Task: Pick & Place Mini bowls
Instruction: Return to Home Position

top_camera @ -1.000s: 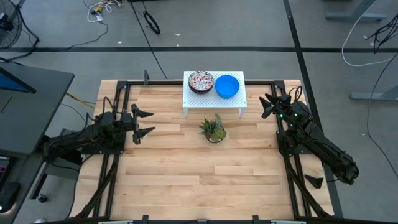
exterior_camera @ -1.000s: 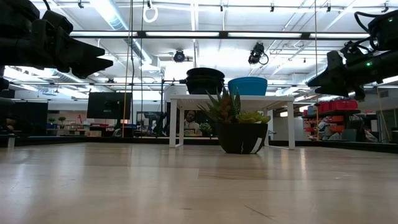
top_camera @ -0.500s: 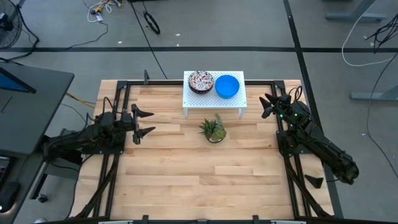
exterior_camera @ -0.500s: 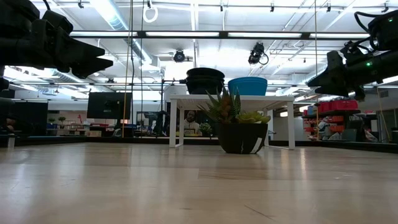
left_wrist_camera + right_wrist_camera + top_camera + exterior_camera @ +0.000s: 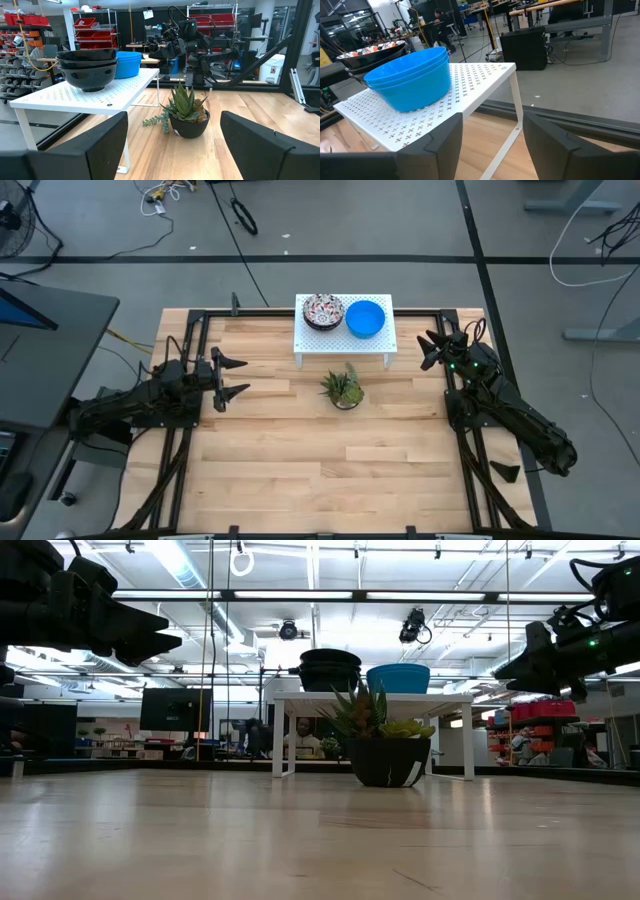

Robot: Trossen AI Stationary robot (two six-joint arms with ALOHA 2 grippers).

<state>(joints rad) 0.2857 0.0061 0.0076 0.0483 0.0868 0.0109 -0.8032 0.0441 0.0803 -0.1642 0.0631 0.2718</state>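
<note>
Two stacks of mini bowls stand on a white perforated shelf [image 5: 343, 335] at the table's far edge: floral-patterned bowls [image 5: 323, 311], dark outside [image 5: 87, 70], and bright blue bowls [image 5: 365, 318] [image 5: 410, 82] [image 5: 398, 678]. My left gripper [image 5: 232, 379] hovers open over the table's left side, pointing right toward the shelf, well short of it [image 5: 172, 145]. My right gripper [image 5: 428, 351] hovers open at the table's right side, its fingers pointing left at the shelf's right end [image 5: 492, 135]. Neither touches anything.
A small potted green plant [image 5: 343, 389] [image 5: 187, 112] stands on the table just in front of the shelf's middle. Black metal frame rails [image 5: 190, 430] run along the table's left, right and far edges. Bare wooden tabletop [image 5: 320, 470] spreads across the near half.
</note>
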